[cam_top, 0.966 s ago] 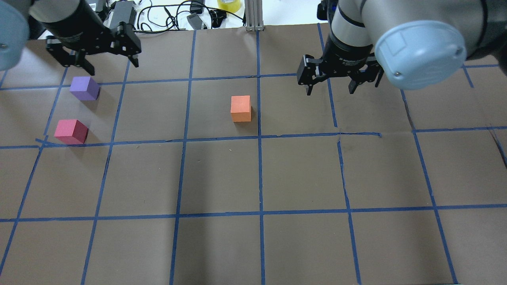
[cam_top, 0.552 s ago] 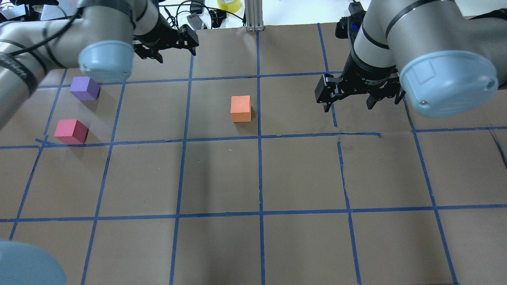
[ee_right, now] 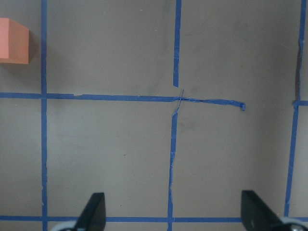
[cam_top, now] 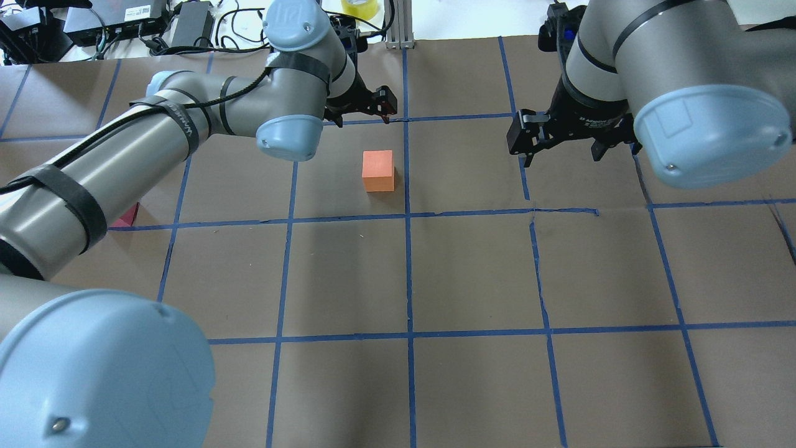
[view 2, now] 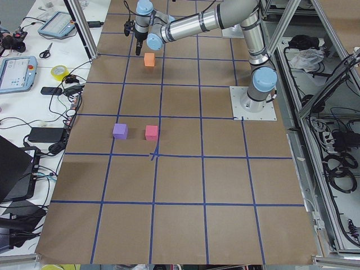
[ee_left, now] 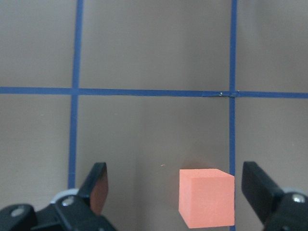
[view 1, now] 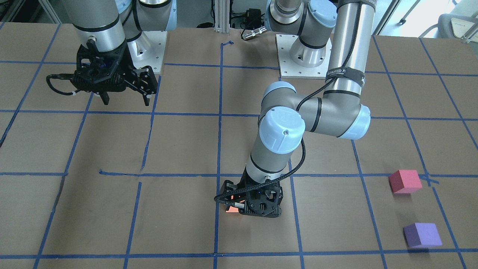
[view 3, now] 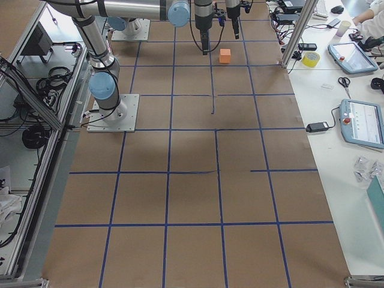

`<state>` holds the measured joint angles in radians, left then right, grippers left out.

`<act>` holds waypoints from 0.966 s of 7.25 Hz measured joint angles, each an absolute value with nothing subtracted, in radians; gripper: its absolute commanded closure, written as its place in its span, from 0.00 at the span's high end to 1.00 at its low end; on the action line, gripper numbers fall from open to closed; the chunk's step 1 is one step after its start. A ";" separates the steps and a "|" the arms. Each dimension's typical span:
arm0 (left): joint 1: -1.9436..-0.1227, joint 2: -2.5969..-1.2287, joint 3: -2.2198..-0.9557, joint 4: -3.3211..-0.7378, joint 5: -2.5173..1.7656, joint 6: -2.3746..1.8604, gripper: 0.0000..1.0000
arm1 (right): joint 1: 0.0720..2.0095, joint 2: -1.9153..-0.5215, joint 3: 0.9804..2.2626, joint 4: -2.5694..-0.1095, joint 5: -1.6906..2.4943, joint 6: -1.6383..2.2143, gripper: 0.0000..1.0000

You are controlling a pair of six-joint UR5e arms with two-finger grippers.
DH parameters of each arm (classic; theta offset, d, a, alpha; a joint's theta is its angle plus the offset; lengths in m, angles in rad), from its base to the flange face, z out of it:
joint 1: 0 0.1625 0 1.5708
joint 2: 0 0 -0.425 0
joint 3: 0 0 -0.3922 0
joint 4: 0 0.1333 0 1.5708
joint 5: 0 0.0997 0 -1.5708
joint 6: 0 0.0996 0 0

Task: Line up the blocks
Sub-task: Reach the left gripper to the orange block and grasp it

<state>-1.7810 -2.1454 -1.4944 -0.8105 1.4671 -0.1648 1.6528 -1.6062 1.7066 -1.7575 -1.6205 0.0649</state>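
The orange block sits near the table's middle. It also shows in the left wrist view, low between the spread fingers and nearer the right one. My left gripper is open and empty, hovering by the orange block; in the front-facing view the gripper hides most of the block. The pinkish-red block and the purple block sit side by side on the robot's left. My left arm hides the purple one in the overhead view. My right gripper is open and empty, to the right of the orange block.
Brown paper with a blue tape grid covers the table. A metal post, cables and a yellow tape roll lie past the far edge. My left arm stretches across the table's left half.
My left arm has swung from the far left, by the purple block, across to the orange block. My right gripper has shifted a little to the right. No block has moved.
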 measured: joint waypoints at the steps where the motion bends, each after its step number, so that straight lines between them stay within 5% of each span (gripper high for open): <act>1: -1.791 -2.169 -1.493 -0.811 1.470 -0.163 1.00 | 1.652 -1.610 1.706 -1.757 -1.615 0.071 1.00; 7: -1.846 -2.226 -1.493 -0.875 1.502 -0.263 1.00 | 1.600 -1.617 1.702 -1.743 -1.551 -0.024 1.00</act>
<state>-1.8460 -2.2262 -1.4926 -0.8746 1.5016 -0.2635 1.6003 -1.6175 1.7018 -1.7426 -1.5509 -0.0238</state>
